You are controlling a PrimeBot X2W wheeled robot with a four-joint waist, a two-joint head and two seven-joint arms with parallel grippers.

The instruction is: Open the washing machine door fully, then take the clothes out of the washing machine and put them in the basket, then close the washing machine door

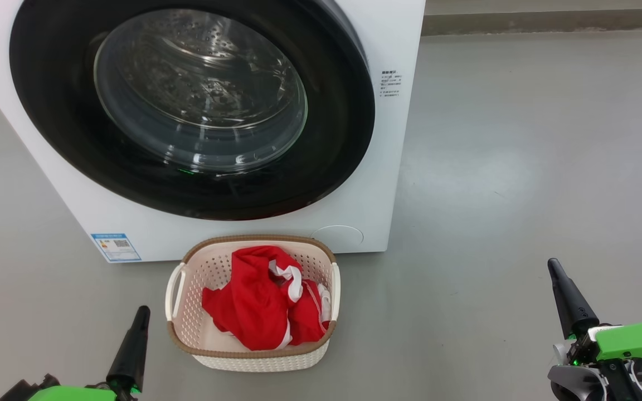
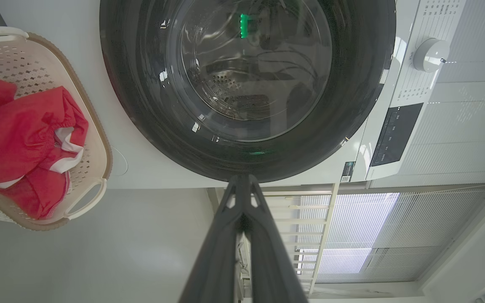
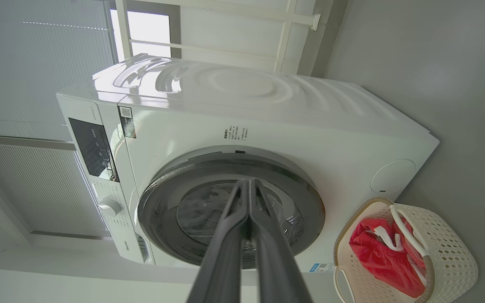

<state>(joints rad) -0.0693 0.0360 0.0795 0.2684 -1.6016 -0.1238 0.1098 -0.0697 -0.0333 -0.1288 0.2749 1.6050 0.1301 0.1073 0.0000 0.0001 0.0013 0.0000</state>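
Left gripper [image 1: 141, 315] and right gripper [image 1: 554, 268], closed and empty, flank your cream perforated plastic basket [image 1: 254, 360] of red fabric clothes [image 1: 248, 306]; a careless swing could topple it.

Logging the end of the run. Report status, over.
Shut and empty: left tool, right tool. Closed: washing machine door. Visible clothes in basket, on floor before the washing machine.

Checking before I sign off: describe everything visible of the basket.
The basket is a cream perforated plastic rectangle with a brown woven-look rim and white side handles. It stands upright on the grey floor, close in front of the washing machine, holding the red clothes with white trim.
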